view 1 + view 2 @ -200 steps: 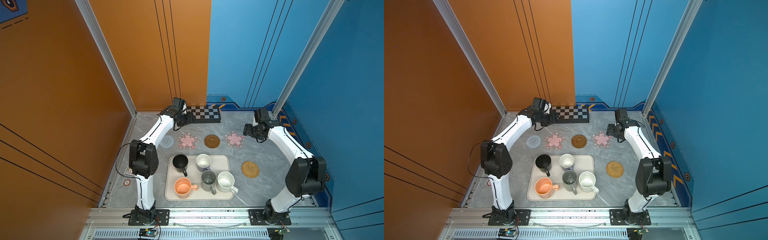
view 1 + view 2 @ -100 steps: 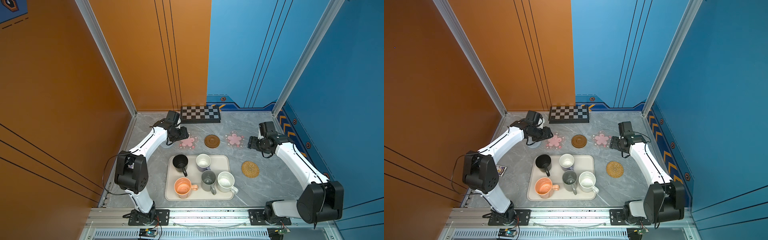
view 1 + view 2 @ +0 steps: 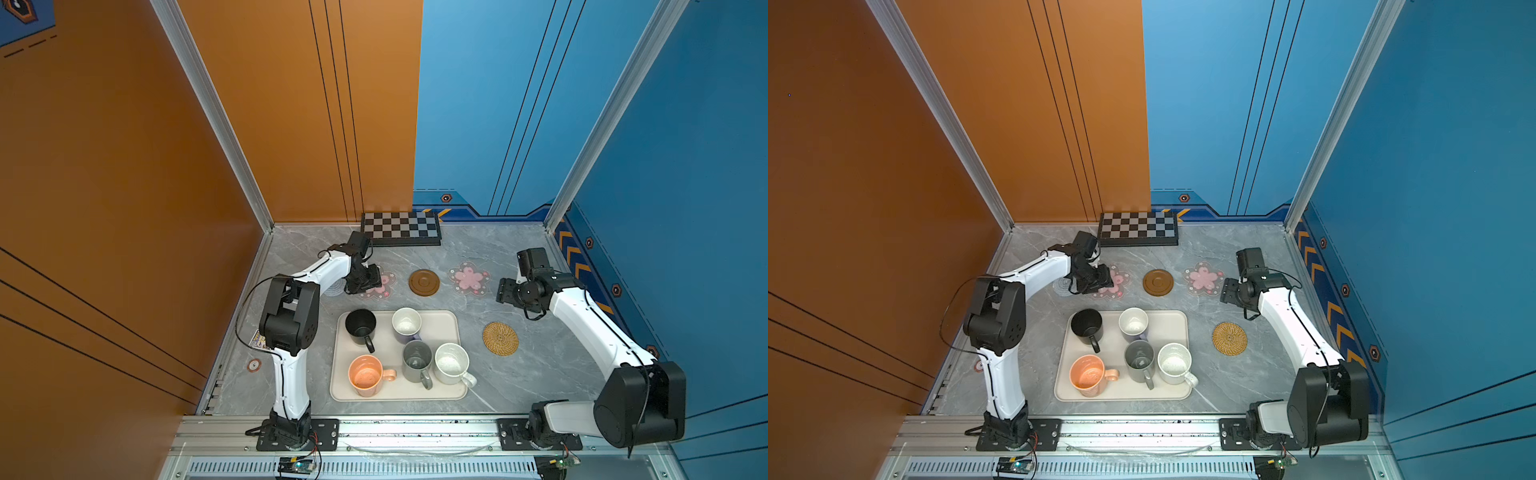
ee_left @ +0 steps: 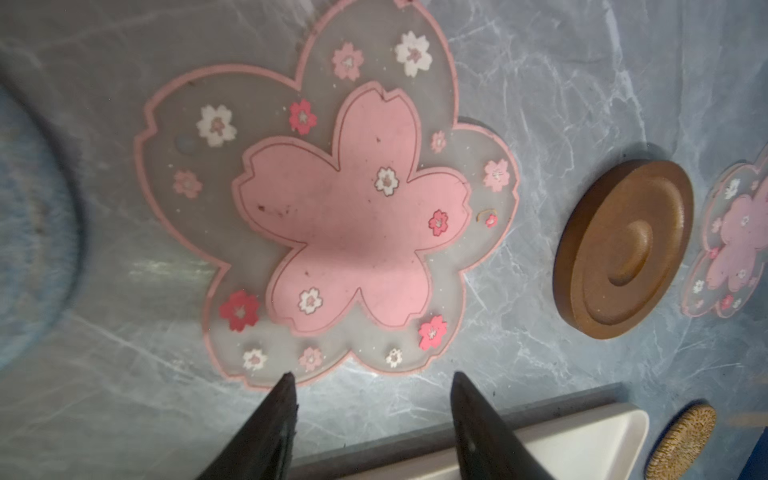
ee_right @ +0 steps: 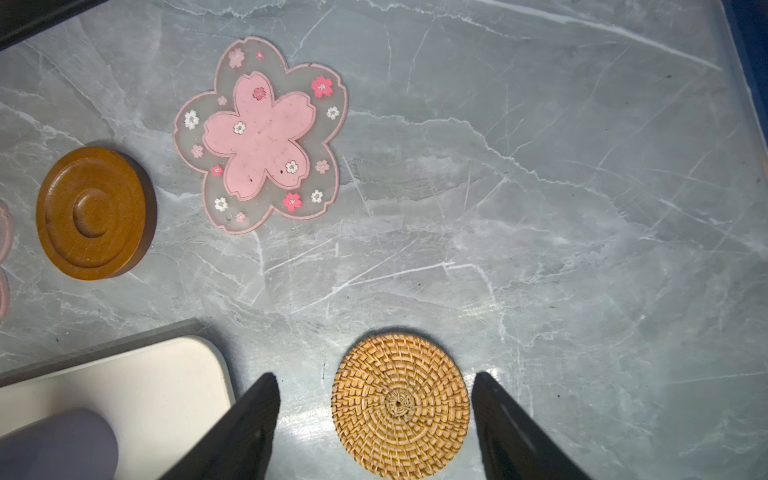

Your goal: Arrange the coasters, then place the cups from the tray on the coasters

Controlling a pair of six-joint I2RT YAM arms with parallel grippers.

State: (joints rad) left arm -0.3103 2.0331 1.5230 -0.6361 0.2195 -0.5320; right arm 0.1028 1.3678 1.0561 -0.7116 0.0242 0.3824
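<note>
While left end effector [image 4: 372, 376] hovers open over the left pink flower-shaped coaster [image 4: 353, 208], right end effector [image 5: 374, 376] hangs wide, empty.

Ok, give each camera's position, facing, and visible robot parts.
Both top views: high over the front, looking down on the marble table and tray; whole left arm and right arm show.
Left wrist: on the left arm, facing down at a pink flower coaster; open left end effector tips show.
Right wrist: on the right arm, facing down at the rattan coaster; open right end effector tips show.
Shared: both wrists see the brown wooden coaster.
</note>
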